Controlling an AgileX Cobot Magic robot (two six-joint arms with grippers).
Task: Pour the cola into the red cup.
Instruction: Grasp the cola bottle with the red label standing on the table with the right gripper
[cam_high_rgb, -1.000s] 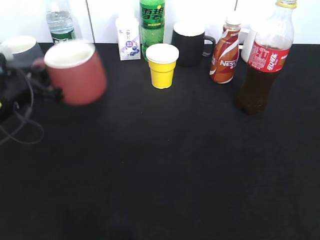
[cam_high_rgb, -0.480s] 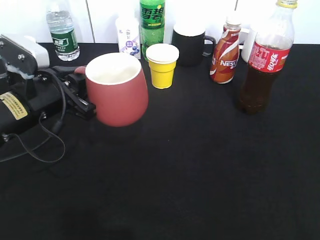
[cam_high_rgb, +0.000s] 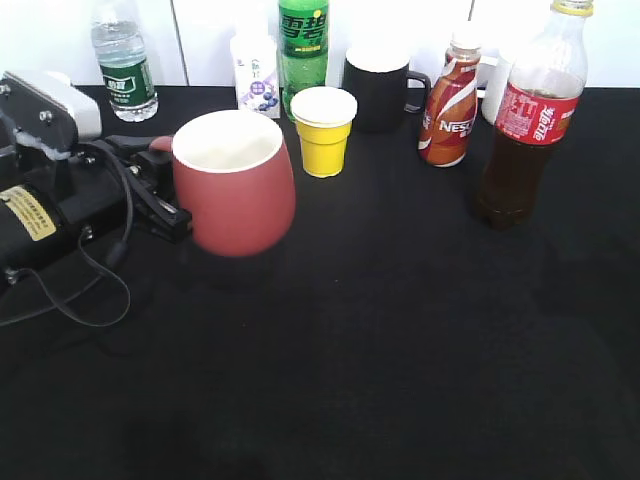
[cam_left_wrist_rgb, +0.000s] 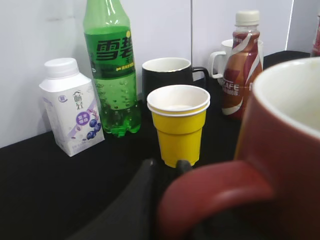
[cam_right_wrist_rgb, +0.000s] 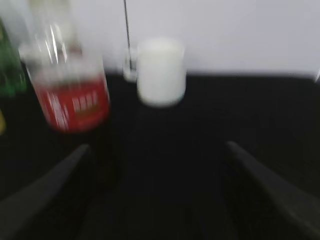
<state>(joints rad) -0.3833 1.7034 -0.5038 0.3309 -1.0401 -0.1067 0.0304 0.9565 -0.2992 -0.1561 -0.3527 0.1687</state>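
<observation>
Black counter (cam_high_rgb: 380, 340) carrying all items but the red cup; positions below are given relative to the yellow cup (cam_high_rgb: 324, 131).

Left arm with its claw (cam_high_rgb: 165, 200), left of the yellow cup, closed on the loop handle of the red cup (cam_high_rgb: 234, 181). The red cup is upright, mouth up, white inside visible, just left of and nearer the camera than the yellow cup; its base is clear of the counter. In the left wrist view the handle (cam_left_wrist_rgb: 215, 192) fills the foreground.

Cola bottle (cam_high_rgb: 527, 120), upright, well to the right of the yellow cup, at the right end of the row.

Right claw (cam_right_wrist_rgb: 155, 195), seen only in the blurred right wrist view: fingers spread wide, empty, the cola (cam_right_wrist_rgb: 70, 90) ahead and to the left.

Green soda bottle (cam_high_rgb: 304, 45), directly behind the yellow cup. Black mug (cam_high_rgb: 380, 88), behind and right. Nescafe bottle (cam_high_rgb: 450, 110), right. Water bottle (cam_high_rgb: 125, 65), far left and behind. White carton (cam_high_rgb: 255, 75), behind and left.
</observation>
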